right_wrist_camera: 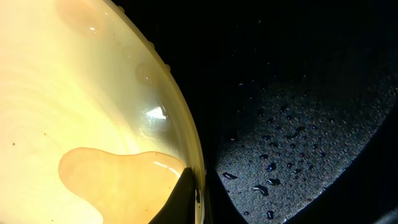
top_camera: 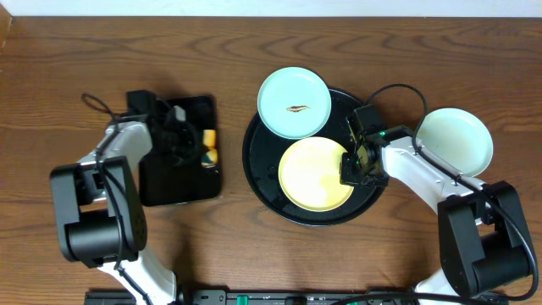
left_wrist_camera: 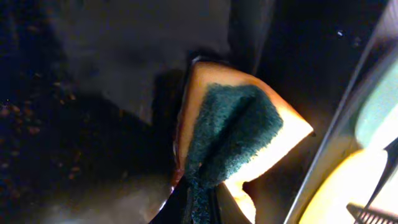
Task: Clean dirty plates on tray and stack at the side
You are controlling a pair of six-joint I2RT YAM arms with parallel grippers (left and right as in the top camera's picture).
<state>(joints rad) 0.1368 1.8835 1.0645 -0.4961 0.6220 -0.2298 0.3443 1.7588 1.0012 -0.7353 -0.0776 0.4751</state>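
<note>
The large round black tray (top_camera: 258, 165) holds a pale yellow plate (top_camera: 312, 174) at its front and a mint-blue plate (top_camera: 294, 102) with a brown smear over its back rim. A second mint-blue plate (top_camera: 457, 140) lies on the table to the right. My right gripper (top_camera: 356, 165) is shut on the yellow plate's right rim (right_wrist_camera: 198, 186); a pool of liquid lies on that plate (right_wrist_camera: 112, 180). My left gripper (top_camera: 182, 140) is over the small rectangular tray, shut on a yellow sponge with a green scouring face (left_wrist_camera: 233, 134).
The small rectangular black tray (top_camera: 182, 191) sits left of the round tray. Water droplets dot the round tray's floor (right_wrist_camera: 292, 155). A cable loops (top_camera: 398, 93) above my right arm.
</note>
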